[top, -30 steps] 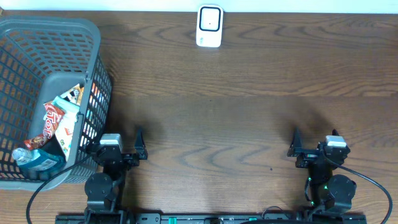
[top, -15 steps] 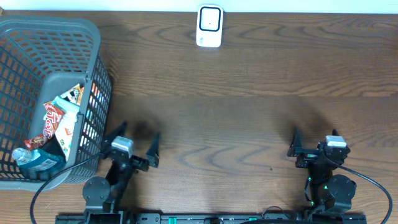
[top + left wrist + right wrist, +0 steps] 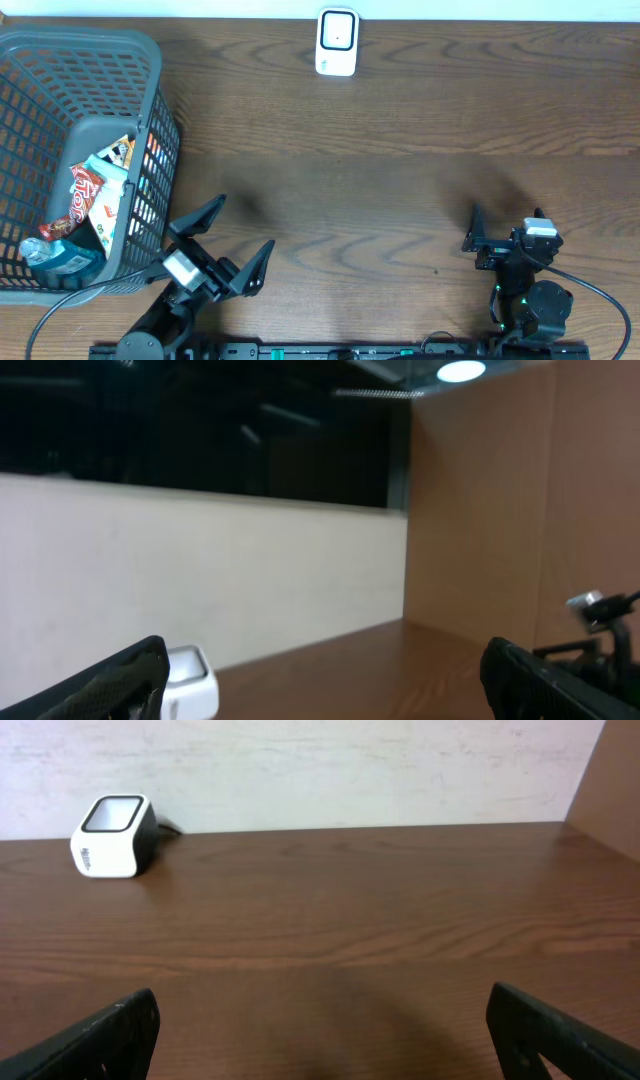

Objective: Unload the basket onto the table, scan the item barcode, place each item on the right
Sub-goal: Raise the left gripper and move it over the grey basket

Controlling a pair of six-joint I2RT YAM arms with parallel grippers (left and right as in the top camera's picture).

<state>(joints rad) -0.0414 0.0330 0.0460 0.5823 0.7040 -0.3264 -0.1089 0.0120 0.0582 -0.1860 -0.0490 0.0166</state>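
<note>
Basket (image 3: 162,60), left: packets (image 3: 88,192) and a bottle (image 3: 45,255) heaped at its near end; item to scan probably among them.
Left gripper (image 3: 243,227), near left: jaws wide apart, empty, just right of the basket wall, packets beyond the mesh to its left.
Reach: up over the rim, then down on one packet, barcode face kept clear.
Scanner (image 3: 337,42), far centre: well apart from both grippers.
Right gripper (image 3: 507,225), near right: spread wide, empty.

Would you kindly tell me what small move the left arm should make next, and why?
Probably swing the left tool leftward over the basket rim toward the snack packets: it is open and empty, the items all lie inside the basket, and nothing is near the scanner yet.
</note>
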